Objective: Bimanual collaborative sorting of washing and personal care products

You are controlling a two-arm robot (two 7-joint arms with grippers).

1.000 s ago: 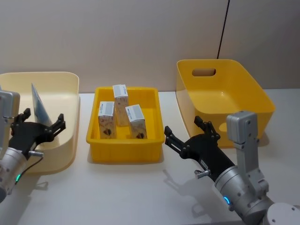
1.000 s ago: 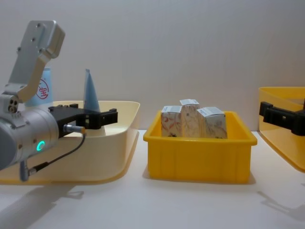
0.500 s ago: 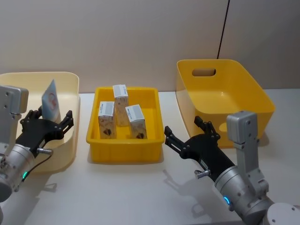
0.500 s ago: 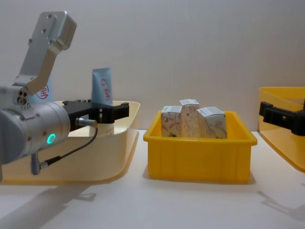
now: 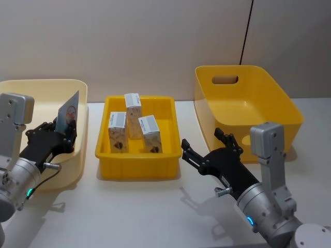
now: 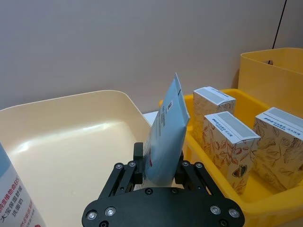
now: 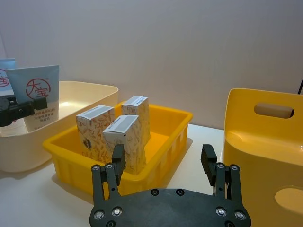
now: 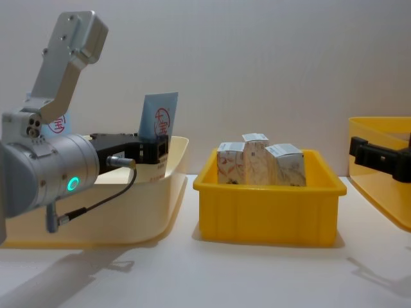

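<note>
My left gripper is shut on a light-blue squeeze tube with a red round mark. It holds the tube upright and tilted over the right side of the cream bin, near the wall beside the yellow tray. The held tube rises between the fingers in the left wrist view. A second tube stands in the cream bin. Three whitish cartons with orange pattern stand in the yellow tray. My right gripper hovers open in front of the tray's right end.
A tall yellow bin with a handle slot stands at the right, behind the right arm. The white table lies bare in front of the tray. A plain wall closes the back.
My left gripper has carried the tube rightward within the cream bin toward the yellow tray, and the tube has turned and tilted. The right arm has not moved.
</note>
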